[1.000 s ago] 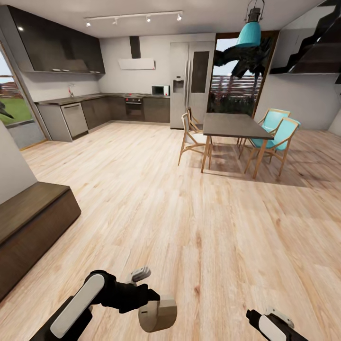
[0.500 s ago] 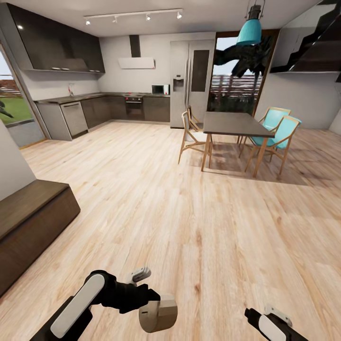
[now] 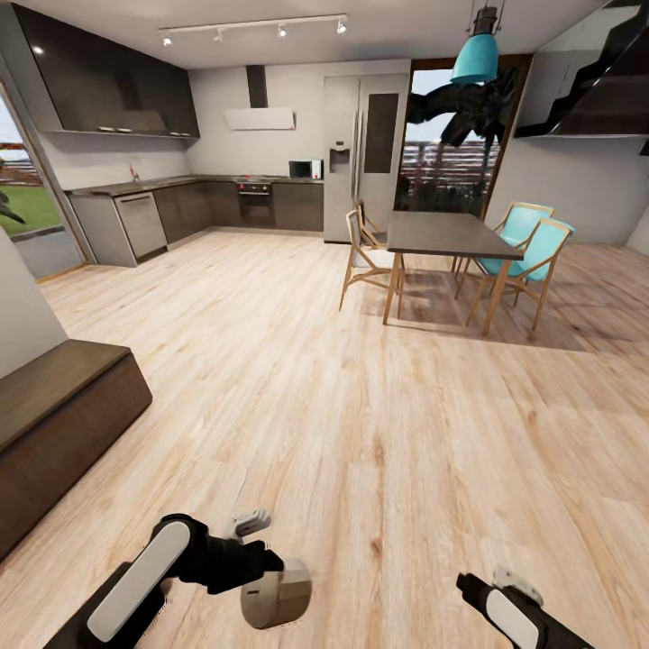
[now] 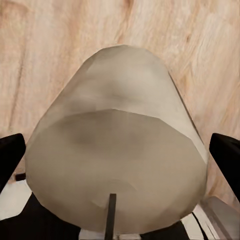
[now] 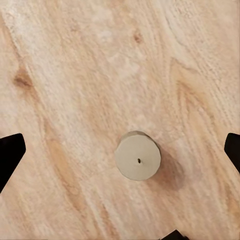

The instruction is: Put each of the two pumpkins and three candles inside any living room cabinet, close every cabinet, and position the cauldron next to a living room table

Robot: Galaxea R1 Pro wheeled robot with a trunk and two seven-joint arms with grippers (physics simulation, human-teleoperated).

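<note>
A stubby cream-tan candle [image 3: 276, 594] is clamped in my left gripper [image 3: 267, 588], low over the wood floor at the head view's bottom left. In the left wrist view this candle [image 4: 117, 150] bulges between the two black fingertips [image 4: 10, 156], its wick end toward the camera. A second candle [image 5: 138, 155] stands upright on the floor, straight under my right gripper [image 5: 120, 150], whose fingers are spread wide apart around nothing. The dark-brown cabinet [image 3: 63, 424] runs along the left wall. Pumpkins and cauldron are out of view.
A dining table [image 3: 446, 236] with wooden and teal chairs [image 3: 527, 261] stands ahead to the right. Grey kitchen units [image 3: 180, 212] and a fridge [image 3: 365, 158] line the far wall. Wide bare wood floor [image 3: 361, 406] lies between me and them.
My left arm with the candle has drifted left in the head view. The right arm has shifted a little too. The room has barely shifted.
</note>
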